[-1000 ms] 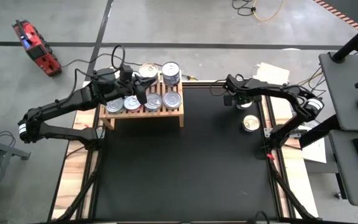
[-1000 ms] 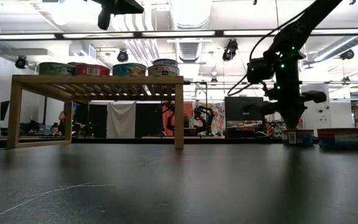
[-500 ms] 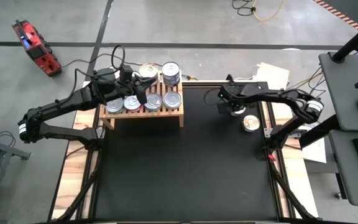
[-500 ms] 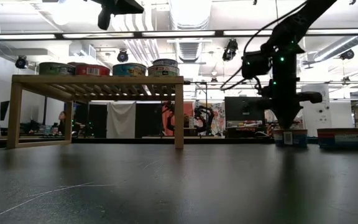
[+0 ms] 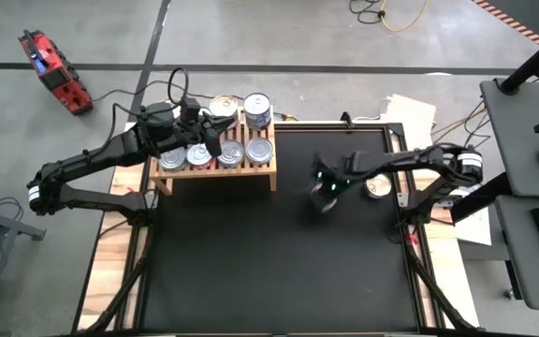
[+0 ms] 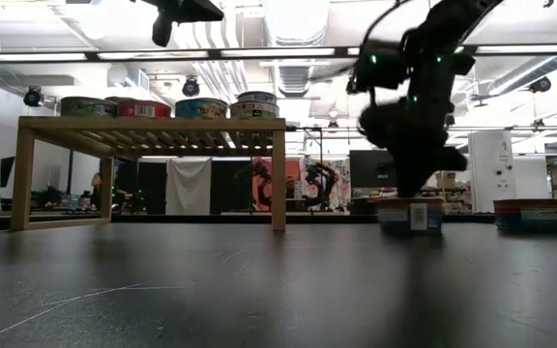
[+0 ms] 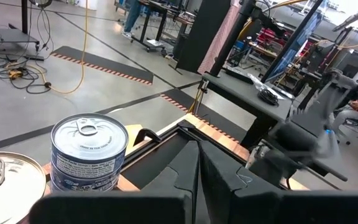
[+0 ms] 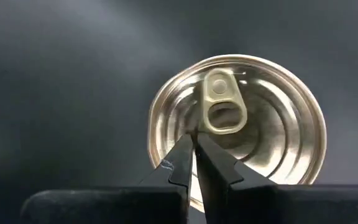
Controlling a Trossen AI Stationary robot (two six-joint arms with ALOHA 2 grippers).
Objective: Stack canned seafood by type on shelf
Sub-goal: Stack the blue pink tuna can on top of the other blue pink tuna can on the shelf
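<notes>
I've got the right claw point(image 5: 324, 199) over the black tabletop point(image 5: 251, 271), right of centre in the high view, fingers pinched together with nothing between them. In its wrist view the closed tips sit over the near rim of a gold-lidded tin point(image 8: 238, 127), pull tab just past the tips; whether they touch the lid I can't tell. In the low view that tin point(image 6: 409, 215) stands on the tabletop right under the claw, right of centre.

A second tin point(image 5: 376, 186) sits at the tabletop's right edge, just right of the claw.

The left claw point(image 5: 212, 143) hangs above the shelf point(image 5: 215, 168) in the upper left of the high view, fingers also pressed together and empty. Tins fill the shelf top; a blue-labelled can point(image 7: 89, 152) shows beside that claw in its wrist view.
</notes>
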